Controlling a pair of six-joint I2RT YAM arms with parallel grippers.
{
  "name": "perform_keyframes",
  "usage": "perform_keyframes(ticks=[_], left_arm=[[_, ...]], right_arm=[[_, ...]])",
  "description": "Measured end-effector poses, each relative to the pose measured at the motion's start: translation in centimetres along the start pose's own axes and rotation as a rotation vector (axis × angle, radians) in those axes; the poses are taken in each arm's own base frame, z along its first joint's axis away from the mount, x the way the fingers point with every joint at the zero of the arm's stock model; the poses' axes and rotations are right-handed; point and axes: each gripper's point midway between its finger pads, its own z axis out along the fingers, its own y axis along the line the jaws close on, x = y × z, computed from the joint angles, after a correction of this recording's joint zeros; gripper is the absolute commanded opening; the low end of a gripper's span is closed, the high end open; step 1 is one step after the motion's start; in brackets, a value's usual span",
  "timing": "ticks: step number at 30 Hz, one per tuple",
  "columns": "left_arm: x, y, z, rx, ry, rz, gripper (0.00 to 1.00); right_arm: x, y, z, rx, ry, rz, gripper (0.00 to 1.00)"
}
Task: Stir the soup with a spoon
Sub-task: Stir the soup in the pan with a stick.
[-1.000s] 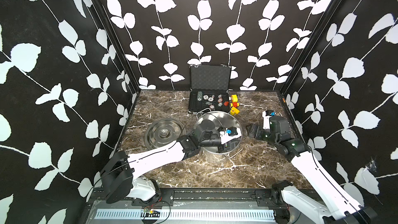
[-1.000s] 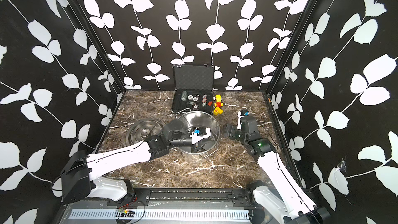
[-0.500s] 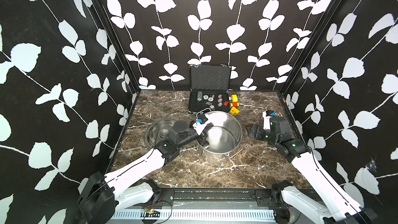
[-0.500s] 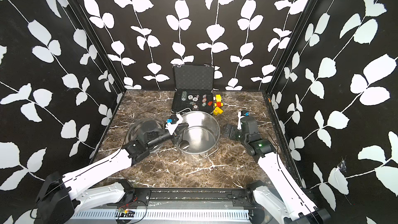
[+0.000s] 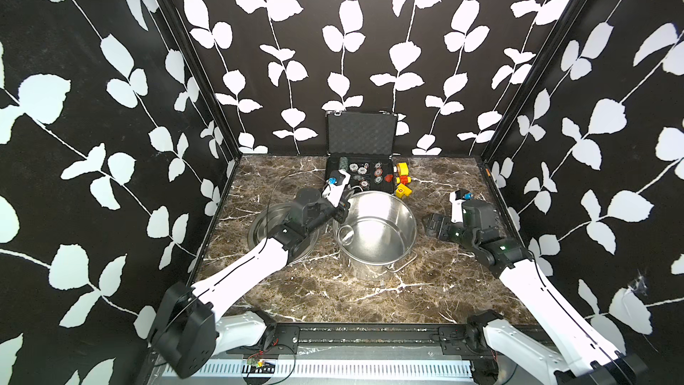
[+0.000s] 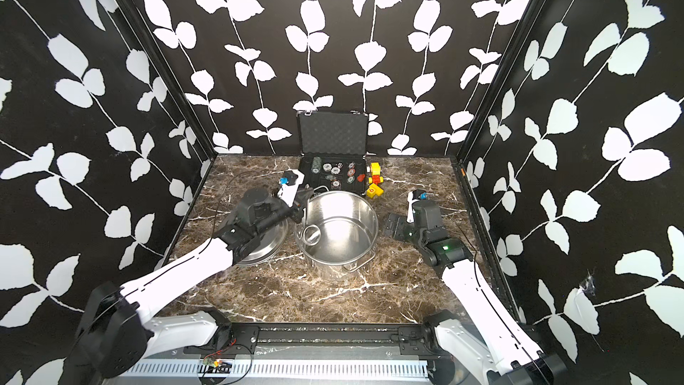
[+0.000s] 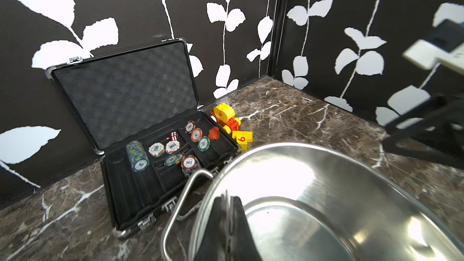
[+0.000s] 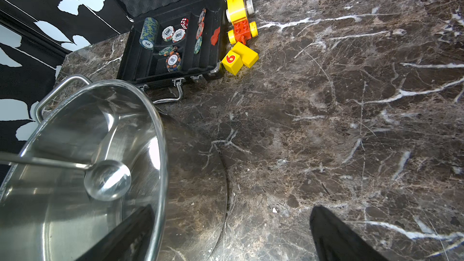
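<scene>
A steel pot [image 5: 388,253] stands mid-table, and its inside shows bare shiny metal with no soup in view. My left gripper [image 5: 339,212] hangs at the pot's far left rim, shut on the thin handle of the silver spoon [image 5: 346,233]. The spoon's round bowl hangs inside the pot near its left wall, also clear as the spoon [image 8: 108,180] in the right wrist view. In the left wrist view the left gripper [image 7: 227,200] is closed on a blurred metal sliver. My right gripper [image 5: 431,224] is open with nothing between its fingers, held well above the table beside the pot's right side.
The pot's lid [image 5: 263,230] lies left of the pot, partly under my left arm. An open black case [image 5: 361,142] with poker chips stands behind the pot. Yellow and red toy blocks [image 5: 402,179] lie to its right. Patterned walls close in three sides.
My left gripper has swept the spoon from the pot's right side across to its far left rim. The right arm has not moved.
</scene>
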Motion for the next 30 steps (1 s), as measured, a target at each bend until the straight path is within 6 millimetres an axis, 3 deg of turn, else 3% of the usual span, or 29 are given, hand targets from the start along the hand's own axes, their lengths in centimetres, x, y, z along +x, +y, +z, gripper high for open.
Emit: perform_keyframes(ticks=[5, 10, 16, 21, 30], left_arm=[[-0.2, -0.4, 4.0, 0.057, 0.036, 0.009, 0.0], [0.0, -2.1, 7.5, 0.147, 0.061, 0.017, 0.0], [-0.6, -8.8, 10.5, 0.326, 0.071, 0.099, 0.0], [-1.1, -14.4, 10.6, 0.468, 0.051, 0.153, 0.0], [0.2, -19.9, 8.0, 0.648, 0.045, 0.22, 0.0]], right_arm=[[0.0, 0.0, 0.0, 0.0, 0.0, 0.0, 0.99], [0.0, 0.0, 0.0, 0.0, 0.0, 0.0, 0.99], [0.0, 0.0, 0.0, 0.0, -0.001, 0.0, 0.99], [0.0, 0.0, 0.0, 0.0, -0.002, 0.0, 0.99], [0.3, -0.2, 0.0, 0.003, 0.003, 0.001, 0.99]])
